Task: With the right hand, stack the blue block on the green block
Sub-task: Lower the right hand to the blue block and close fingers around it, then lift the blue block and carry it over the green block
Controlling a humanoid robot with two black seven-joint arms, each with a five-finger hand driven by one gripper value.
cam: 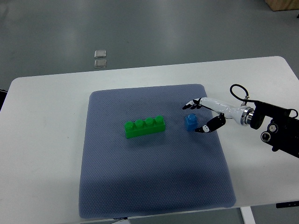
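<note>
While my right hand (200, 116) has its fingers (190, 105) spread around the blue block (190, 122) right of center, nothing is lifted onto the green block (145, 127) yet.

right hand (198, 116) around blue block (190, 122), green block (145, 127)

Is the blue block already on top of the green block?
No, the blue block sits on the mat, right of the green block.

The right arm enters from three o'clock and reaches toward nine o'clock, its wrist low. The right hand (200, 116) is open, fingers (191, 105) spread forward and the thumb apart below them.
</note>
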